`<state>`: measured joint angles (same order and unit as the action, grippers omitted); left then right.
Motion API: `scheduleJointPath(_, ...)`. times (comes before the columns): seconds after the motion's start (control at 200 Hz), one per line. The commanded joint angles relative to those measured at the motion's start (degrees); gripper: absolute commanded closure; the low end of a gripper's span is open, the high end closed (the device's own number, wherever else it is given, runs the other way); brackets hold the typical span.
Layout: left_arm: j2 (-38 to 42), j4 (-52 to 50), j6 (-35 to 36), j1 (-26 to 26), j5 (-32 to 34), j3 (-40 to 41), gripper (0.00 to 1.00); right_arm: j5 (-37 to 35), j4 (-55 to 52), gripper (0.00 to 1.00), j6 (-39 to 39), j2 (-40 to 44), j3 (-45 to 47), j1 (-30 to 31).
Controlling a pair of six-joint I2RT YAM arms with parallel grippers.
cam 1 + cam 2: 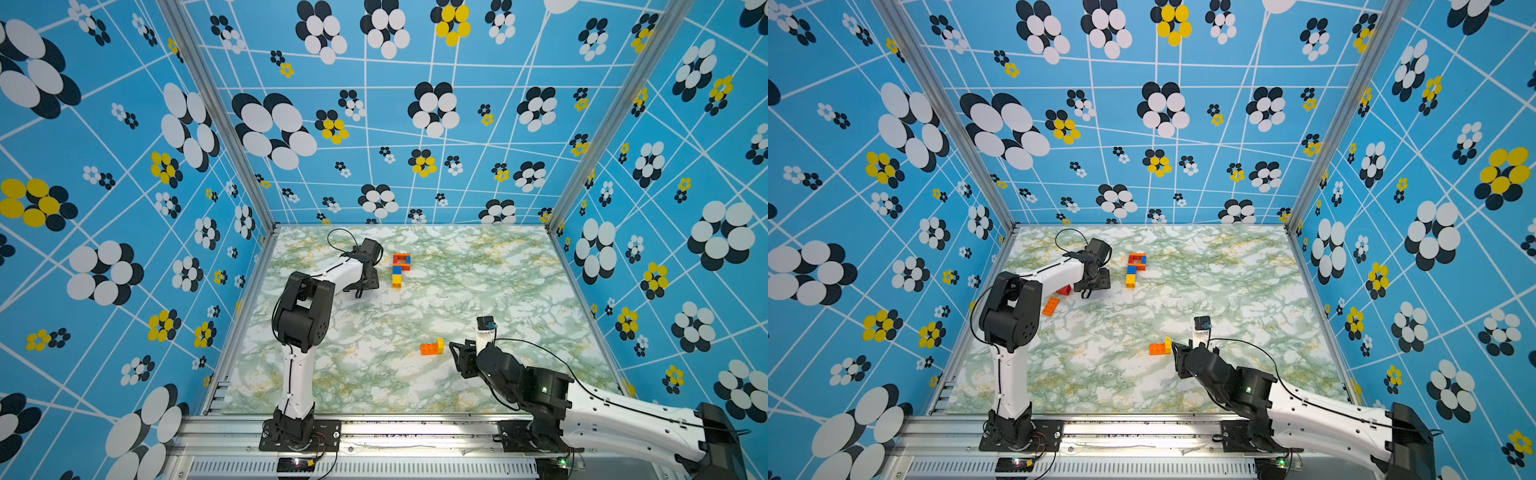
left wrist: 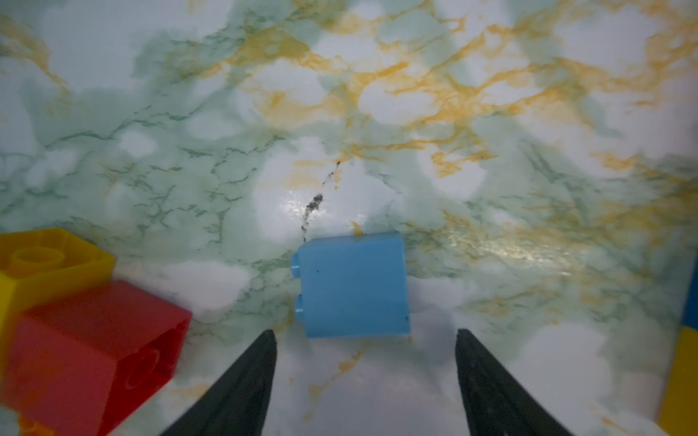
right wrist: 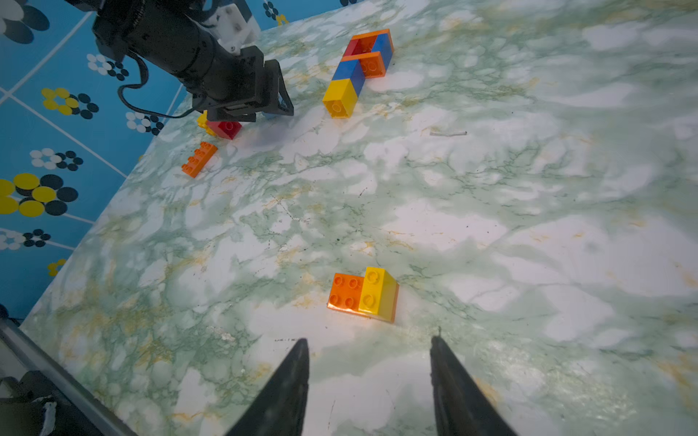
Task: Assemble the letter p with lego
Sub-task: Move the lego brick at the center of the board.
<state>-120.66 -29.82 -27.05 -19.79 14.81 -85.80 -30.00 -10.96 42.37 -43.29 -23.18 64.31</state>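
The left gripper (image 2: pixel 364 335) has its two black, pointed, matte fingers well apart and holds nothing. A smooth pale blue plastic brick (image 2: pixel 353 285) lies on its side just ahead of the open tips, with its studs facing sideways; whether either tip touches it cannot be told. Just left of it sit a glossy red brick (image 2: pixel 94 351) and a yellow brick (image 2: pixel 45 260), touching each other. The right gripper (image 3: pixel 368 339) is also open and empty, its fingers just short of a flat orange four-stud plate (image 3: pixel 345 292) with a taller yellow two-stud brick (image 3: pixel 377 292) at its right end, near the front right of the table. The lego letter (image 3: pixel 359 68) lies flat at the far centre of the shiny green-and-white marble-patterned table (image 3: pixel 491 188), just right of the left gripper: orange, red and blue bricks form a square loop, with a blue and yellow stem pointing nearer. A long orange studded plate (image 3: pixel 199 158) lies by the left edge.
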Motion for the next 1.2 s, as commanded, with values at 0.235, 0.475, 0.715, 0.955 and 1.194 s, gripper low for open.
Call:
scheduleJointPath(0.235, -2.02, -1.46, 1.11, 1.7, -1.37, -1.36, 0.46, -0.67, -3.03, 0.47, -1.01, 2.25, 1.27, -0.26)
scheduleJointPath(0.475, -1.06, 2.29, 4.14, 2.16, -4.09, 0.89, 0.52, -0.95, -2.66, 0.46, -1.0, 1.76, -0.44, -0.24)
scheduleJointPath(0.715, 3.08, 7.44, 8.35, 2.13, -7.93, 6.6, 0.55, -0.94, -3.27, 0.46, 1.01, 2.28, -0.38, -0.24)
scheduleJointPath(0.955, 12.1, 12.14, 13.81, 1.34, -11.36, 15.69, 0.56, -0.59, -5.16, 0.43, 1.1, 3.74, -0.99, -1.69)
scheduleJointPath(1.194, 20.27, 13.87, 14.85, -2.15, -12.93, 24.36, 0.56, 4.38, -2.84, 0.42, 1.09, 1.58, -1.69, -4.6)
